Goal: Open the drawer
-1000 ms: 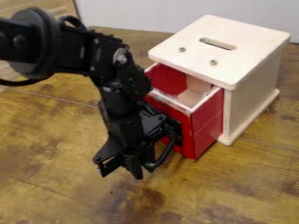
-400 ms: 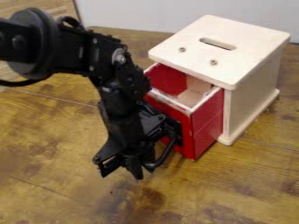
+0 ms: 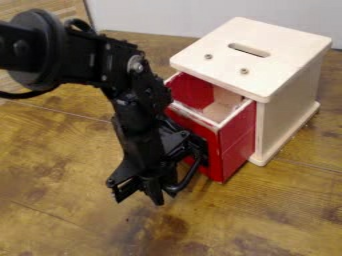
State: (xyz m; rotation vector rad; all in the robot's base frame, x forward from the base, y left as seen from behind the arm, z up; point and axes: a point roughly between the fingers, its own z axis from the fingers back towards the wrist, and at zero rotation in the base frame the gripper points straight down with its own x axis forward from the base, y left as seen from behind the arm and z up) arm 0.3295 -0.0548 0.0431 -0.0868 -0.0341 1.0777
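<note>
The glossy red drawer [image 3: 221,125] stands partly pulled out of the cream wooden cube [image 3: 283,95], its front toward the lower left. Its black loop handle [image 3: 194,165] juts from the front face. My black gripper [image 3: 158,180] points down right at that handle, low over the table. The jaws look shut around the handle's bar, though black on black blurs the exact contact. My arm [image 3: 94,60] reaches in from the upper left.
The cube has a slot [image 3: 249,48] in its cream top. The worn wooden table [image 3: 67,210] extends to the left and front of the drawer. A pale wall edge shows at the top left.
</note>
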